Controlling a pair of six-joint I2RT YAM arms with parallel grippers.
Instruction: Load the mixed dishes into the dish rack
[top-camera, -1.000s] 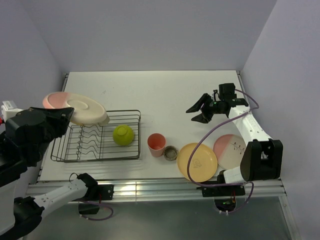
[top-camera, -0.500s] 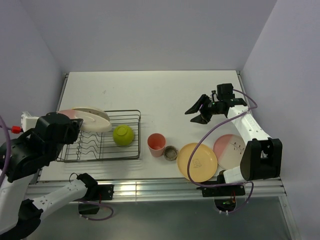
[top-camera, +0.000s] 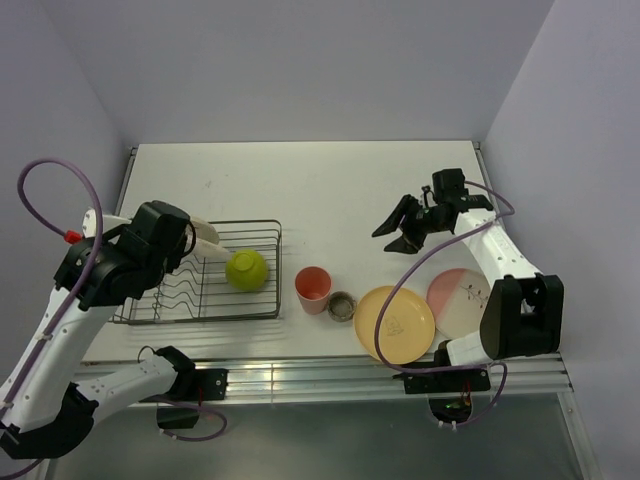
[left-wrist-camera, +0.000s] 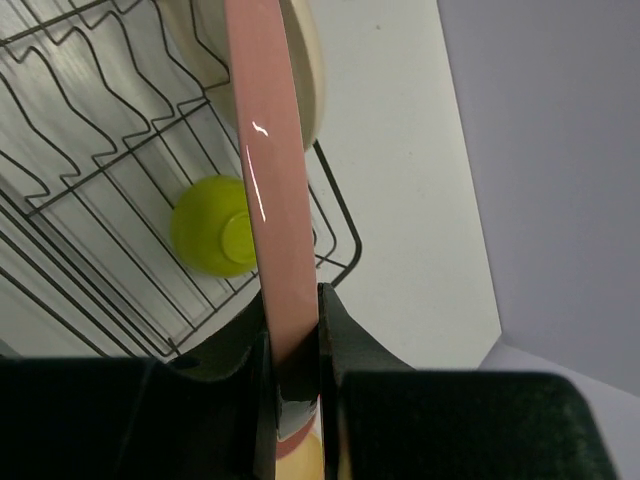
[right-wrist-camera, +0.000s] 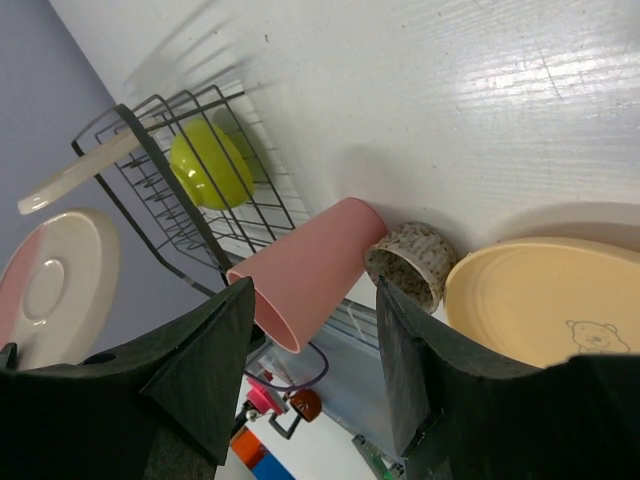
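My left gripper (top-camera: 165, 240) is shut on the pink rim of the cream-and-pink plate (top-camera: 204, 232) and holds it on edge over the left part of the dish rack (top-camera: 262, 312). In the left wrist view the plate (left-wrist-camera: 268, 180) runs up from the gripper (left-wrist-camera: 293, 340) above the rack wires (left-wrist-camera: 90, 170). The yellow-green bowl (top-camera: 246, 270) lies in the rack. The pink cup (top-camera: 313, 288), tiny grey-brown cup (top-camera: 342, 305), yellow-orange plate (top-camera: 396, 323) and sprig plate (top-camera: 460, 298) sit on the table. My right gripper (top-camera: 400, 225) is open and empty, above the table, apart from them.
The right wrist view shows the pink cup (right-wrist-camera: 310, 270), tiny cup (right-wrist-camera: 413, 262), yellow plate (right-wrist-camera: 540, 300) and the bowl (right-wrist-camera: 205, 165) in the rack (right-wrist-camera: 150, 150). Purple walls close in the white table (top-camera: 300, 180) on three sides.
My left arm has brought the plate down from high at the left and turned it on edge over the rack. My right gripper has shifted only slightly.
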